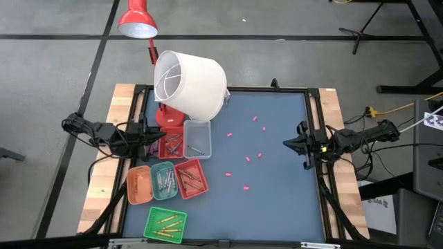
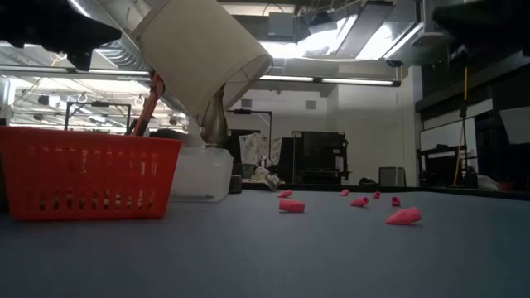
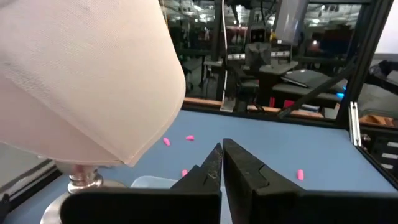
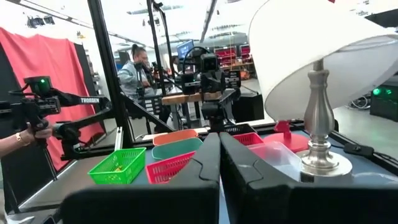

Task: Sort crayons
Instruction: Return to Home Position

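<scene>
Crayons lie in small trays at the table's left: yellow ones in the green tray (image 1: 166,224), grey ones in the teal tray (image 1: 164,180), more in two red trays (image 1: 191,178) (image 1: 171,143), and one in the clear tray (image 1: 197,138). The orange tray (image 1: 139,185) shows no crayon that I can make out. My left gripper (image 1: 156,141) is shut and empty (image 3: 221,154), by the left edge of the far red tray. My right gripper (image 1: 285,143) is shut and empty (image 4: 219,142), at the table's right side, pointing toward the trays.
A table lamp with a big white tilted shade (image 1: 190,83) stands at the far left, just beyond the trays. Several tiny pink stubs (image 1: 247,159) lie scattered over the blue mat's middle (image 2: 404,217). People show in the room beyond the table (image 4: 134,68).
</scene>
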You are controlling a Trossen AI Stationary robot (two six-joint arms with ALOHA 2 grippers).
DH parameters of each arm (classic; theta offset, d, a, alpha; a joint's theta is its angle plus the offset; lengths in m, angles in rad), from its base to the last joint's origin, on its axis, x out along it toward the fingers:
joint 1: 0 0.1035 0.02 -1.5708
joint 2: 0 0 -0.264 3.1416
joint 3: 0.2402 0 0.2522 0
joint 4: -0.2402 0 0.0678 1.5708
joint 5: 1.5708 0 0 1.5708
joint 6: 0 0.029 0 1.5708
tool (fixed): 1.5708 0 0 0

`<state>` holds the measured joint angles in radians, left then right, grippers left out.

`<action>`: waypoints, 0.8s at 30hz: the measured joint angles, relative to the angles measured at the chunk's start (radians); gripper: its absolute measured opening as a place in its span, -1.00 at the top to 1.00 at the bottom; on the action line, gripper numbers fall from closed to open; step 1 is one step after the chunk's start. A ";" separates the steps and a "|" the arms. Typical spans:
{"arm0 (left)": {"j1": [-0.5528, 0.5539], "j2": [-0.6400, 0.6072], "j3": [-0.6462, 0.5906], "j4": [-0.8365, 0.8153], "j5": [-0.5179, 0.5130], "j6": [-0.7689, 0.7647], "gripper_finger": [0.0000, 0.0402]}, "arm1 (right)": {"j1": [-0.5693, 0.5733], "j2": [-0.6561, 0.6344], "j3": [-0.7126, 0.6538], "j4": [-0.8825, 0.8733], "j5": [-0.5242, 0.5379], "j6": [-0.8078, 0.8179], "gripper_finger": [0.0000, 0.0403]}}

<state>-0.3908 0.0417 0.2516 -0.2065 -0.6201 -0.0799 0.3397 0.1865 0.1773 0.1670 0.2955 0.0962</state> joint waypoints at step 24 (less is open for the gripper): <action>0.244 -0.039 -0.244 0.340 0.191 0.192 1.00 | -0.001 -0.098 -0.170 0.128 0.063 -0.151 0.99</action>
<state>-0.1469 0.0025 0.0072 0.1336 -0.4289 0.1123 0.3386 0.0889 0.0071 0.2953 0.3584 -0.0544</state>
